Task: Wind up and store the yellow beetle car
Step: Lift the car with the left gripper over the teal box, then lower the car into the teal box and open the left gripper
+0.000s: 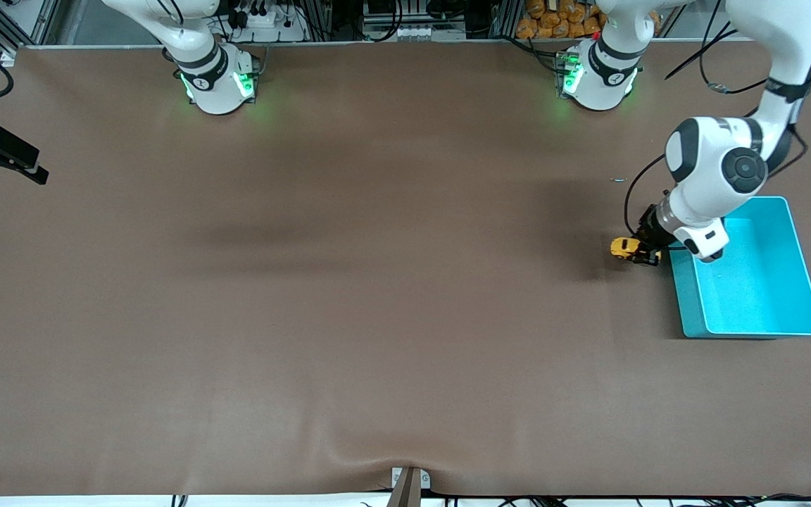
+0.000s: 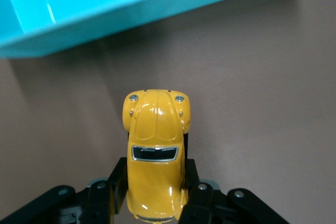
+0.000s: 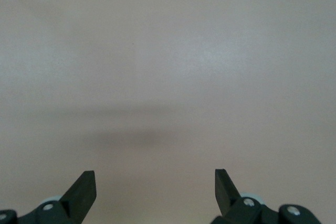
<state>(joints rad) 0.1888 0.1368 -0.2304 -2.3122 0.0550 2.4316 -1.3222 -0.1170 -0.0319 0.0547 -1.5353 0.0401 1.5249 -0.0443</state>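
Now my left jaws (image 2: 156, 192) are closed snugly on the flanks of the small orange-yellow, beetle-shaped toy car (image 2: 156, 150), its nose sticking out ahead of them toward the wall of the open teal plastic bin (image 2: 105, 14), low over the brown worktop (image 1: 377, 317). Storing looks like the step in hand: next I would lift and carry it over the rim. My right jaws (image 3: 155, 192) wait, wide apart and empty.
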